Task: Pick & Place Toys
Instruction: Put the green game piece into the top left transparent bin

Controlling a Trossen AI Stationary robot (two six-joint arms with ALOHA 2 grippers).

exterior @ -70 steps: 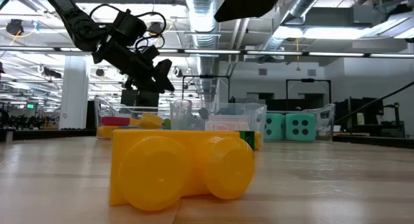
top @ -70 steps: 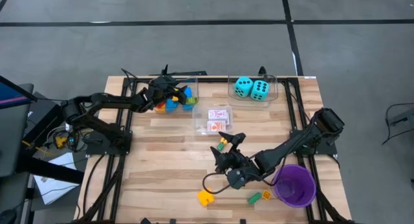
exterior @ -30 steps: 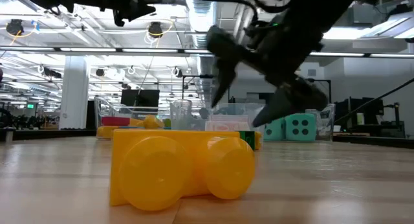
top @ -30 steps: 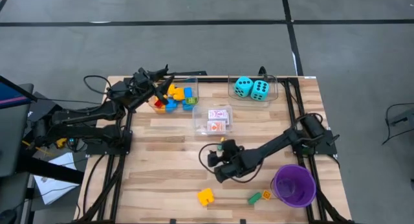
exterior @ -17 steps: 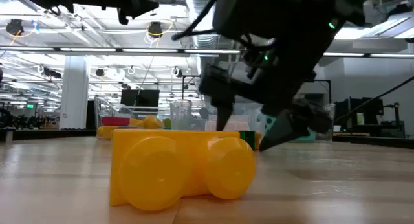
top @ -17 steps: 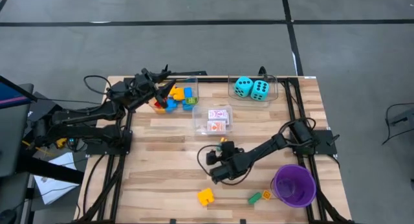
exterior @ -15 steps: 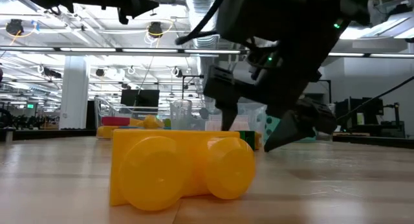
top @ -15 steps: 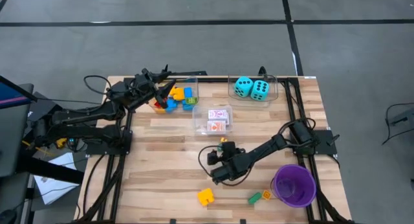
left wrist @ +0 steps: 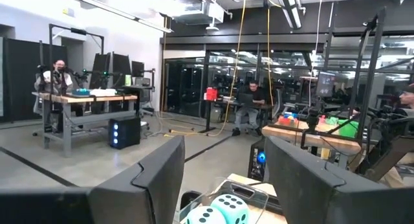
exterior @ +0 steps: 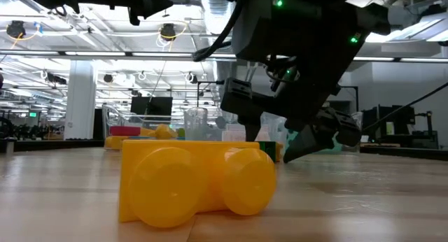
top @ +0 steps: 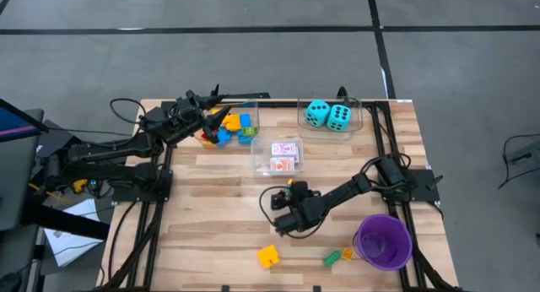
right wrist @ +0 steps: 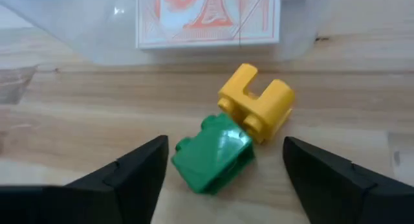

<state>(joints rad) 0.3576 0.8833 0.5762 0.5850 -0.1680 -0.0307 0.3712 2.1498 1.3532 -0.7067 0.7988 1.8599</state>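
My right gripper (right wrist: 226, 145) is open, low over the table's middle (top: 288, 201). A small green brick (right wrist: 213, 153) and a small yellow brick (right wrist: 259, 104) lie on the wood, touching each other, just ahead of it and between the lines of its two fingers, which touch neither. My left gripper (left wrist: 223, 191) is open and empty, raised at the left end of the bin of bricks (top: 229, 127). A larger yellow brick (top: 268, 256) lies near the front edge.
A clear bin with red-and-white card packs (top: 285, 155) stands just beyond the two bricks. Two turquoise dice (top: 329, 115) sit in a bin at the far right. A purple cup (top: 384, 241) stands front right, with a green brick (top: 332, 259) and an orange one (top: 347, 254) beside it.
My right gripper has come down toward the table beside the green and yellow bricks and shifted slightly toward the near edge, staying open. The bricks have not moved.
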